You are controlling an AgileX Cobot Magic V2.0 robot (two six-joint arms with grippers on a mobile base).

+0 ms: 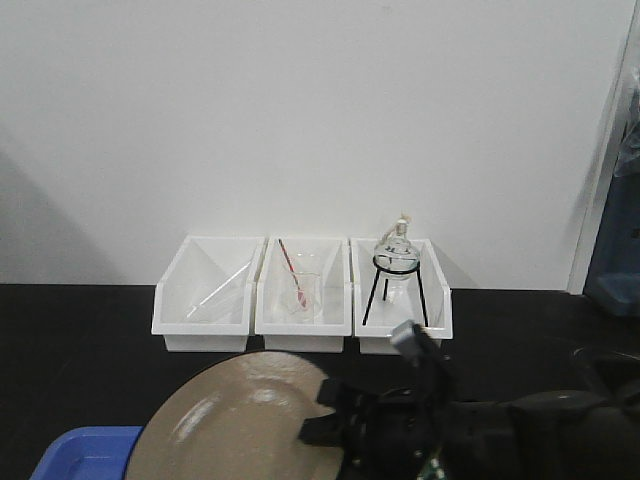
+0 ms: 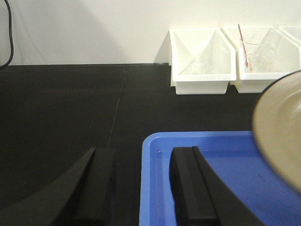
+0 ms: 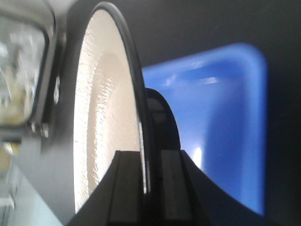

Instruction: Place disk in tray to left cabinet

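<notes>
The tan disk (image 1: pixel 230 420) with its thin black rim is held tilted above the blue tray (image 1: pixel 85 455) at the table's near left. My right gripper (image 1: pixel 325 415) is shut on the disk's right edge. In the right wrist view the disk (image 3: pixel 103 117) stands edge-on between the shut gripper (image 3: pixel 146 160) fingers, with the tray (image 3: pixel 225 108) behind. In the left wrist view my left gripper (image 2: pixel 141 157) is open, its fingers on either side of the tray's (image 2: pixel 155 141) left rim. The disk (image 2: pixel 282 132) hangs over the tray's right part. The cabinet is partly in view at the front view's far right edge.
Three white open-front bins (image 1: pixel 300 295) stand in a row against the white wall, holding a glass rod, a beaker with a red stick, and a round flask on a black tripod (image 1: pixel 398 270). The black tabletop (image 2: pixel 61 108) spreads left of the tray.
</notes>
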